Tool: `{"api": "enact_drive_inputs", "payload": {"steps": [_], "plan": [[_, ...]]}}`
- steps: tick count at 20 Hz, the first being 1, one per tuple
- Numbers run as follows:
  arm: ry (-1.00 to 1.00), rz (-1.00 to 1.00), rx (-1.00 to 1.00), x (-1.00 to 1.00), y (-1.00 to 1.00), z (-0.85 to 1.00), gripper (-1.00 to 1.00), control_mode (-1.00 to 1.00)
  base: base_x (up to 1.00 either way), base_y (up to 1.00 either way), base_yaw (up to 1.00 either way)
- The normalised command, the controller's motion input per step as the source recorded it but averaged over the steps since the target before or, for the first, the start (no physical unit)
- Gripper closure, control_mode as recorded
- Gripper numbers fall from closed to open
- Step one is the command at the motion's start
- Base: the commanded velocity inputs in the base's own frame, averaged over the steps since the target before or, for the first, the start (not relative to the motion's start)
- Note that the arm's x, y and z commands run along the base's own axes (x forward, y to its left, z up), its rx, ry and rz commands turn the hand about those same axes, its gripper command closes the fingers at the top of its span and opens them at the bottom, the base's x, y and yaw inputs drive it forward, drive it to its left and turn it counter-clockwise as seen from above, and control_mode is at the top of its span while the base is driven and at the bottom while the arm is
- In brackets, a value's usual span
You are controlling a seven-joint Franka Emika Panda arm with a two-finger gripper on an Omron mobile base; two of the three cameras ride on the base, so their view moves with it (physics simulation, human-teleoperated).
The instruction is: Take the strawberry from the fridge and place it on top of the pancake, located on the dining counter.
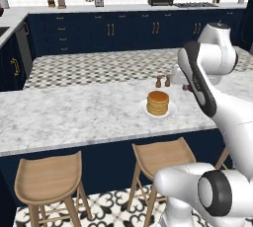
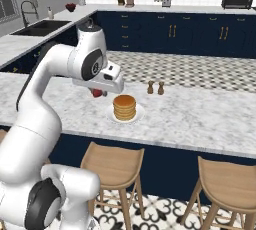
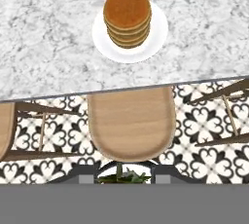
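Observation:
The pancake (image 1: 158,102) (image 2: 124,107) (image 3: 127,16) is a golden-brown stack on a white plate (image 3: 158,38), standing on the marble dining counter (image 1: 74,112) (image 2: 210,119). My gripper (image 2: 98,93) (image 1: 186,87) hovers just above the counter, a short way beside the stack, on the stack's left in the right base view. It is shut on the strawberry (image 2: 97,93), whose red body peeks out below the hand. In the hand view its green leaves (image 3: 121,177) show between the two dark fingertips (image 3: 85,178). The fridge is out of view.
Two small brown shakers (image 1: 163,81) (image 2: 155,88) stand on the counter behind the plate. Wooden stools (image 1: 49,179) (image 2: 112,166) (image 3: 130,121) line the counter's near side. A sink (image 2: 42,26) and navy cabinets (image 1: 108,28) lie beyond the tiled floor.

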Motion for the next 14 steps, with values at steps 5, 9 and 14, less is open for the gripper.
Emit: {"api": "enact_drive_inputs", "payload": {"steps": [5, 9, 14], "plan": [[0.01, -0.08, 0.00, 1.00, 0.00, -0.06, 1.00, -1.00, 0.00, 0.00, 0.00], [-0.07, -0.12, 0.00, 1.00, 0.00, -0.40, 1.00, -1.00, 0.00, 0.00, 0.00], [-0.05, -0.10, -0.07, 1.00, 0.00, -0.34, 1.00, -1.00, 0.00, 0.00, 0.00]]}}
